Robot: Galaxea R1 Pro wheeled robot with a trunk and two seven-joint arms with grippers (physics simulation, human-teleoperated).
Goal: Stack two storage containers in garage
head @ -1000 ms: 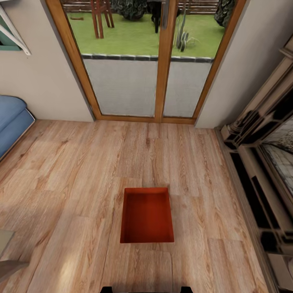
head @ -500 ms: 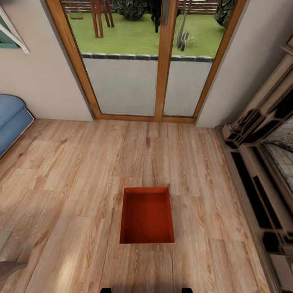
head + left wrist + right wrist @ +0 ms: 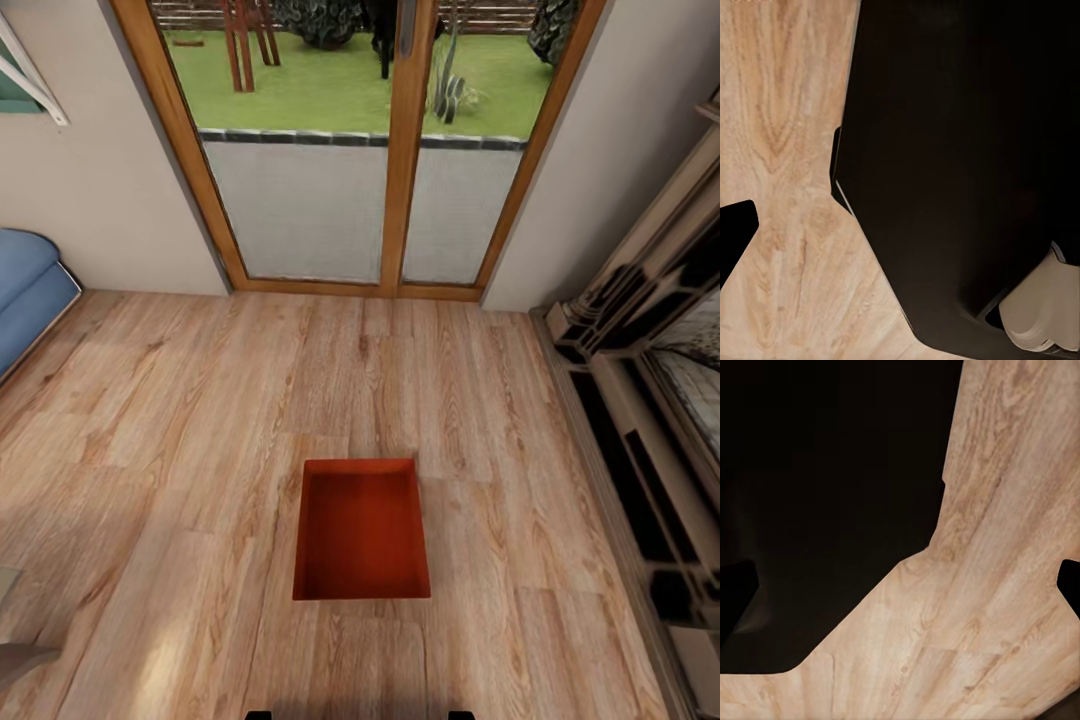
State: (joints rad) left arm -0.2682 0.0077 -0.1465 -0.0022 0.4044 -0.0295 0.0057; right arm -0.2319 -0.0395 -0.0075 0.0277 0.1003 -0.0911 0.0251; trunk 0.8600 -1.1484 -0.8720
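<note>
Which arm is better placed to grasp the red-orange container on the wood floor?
Neither clearly. In the head view the storage container lies centred ahead on the light wood plank floor, equally far from both sides. Each wrist camera sees floor beside the robot's dark body, not the bin.

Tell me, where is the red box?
In the head view, the red box sits on the wood floor, low and central, before the glass doors.

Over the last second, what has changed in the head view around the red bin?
Almost nothing. The whole picture has slid a little, so the camera moved slightly, not the things. The storage container lies in the same place on the wood floor, open side up, untouched. Nothing was grasped or let go. The glass doors and sofa stayed put.
</note>
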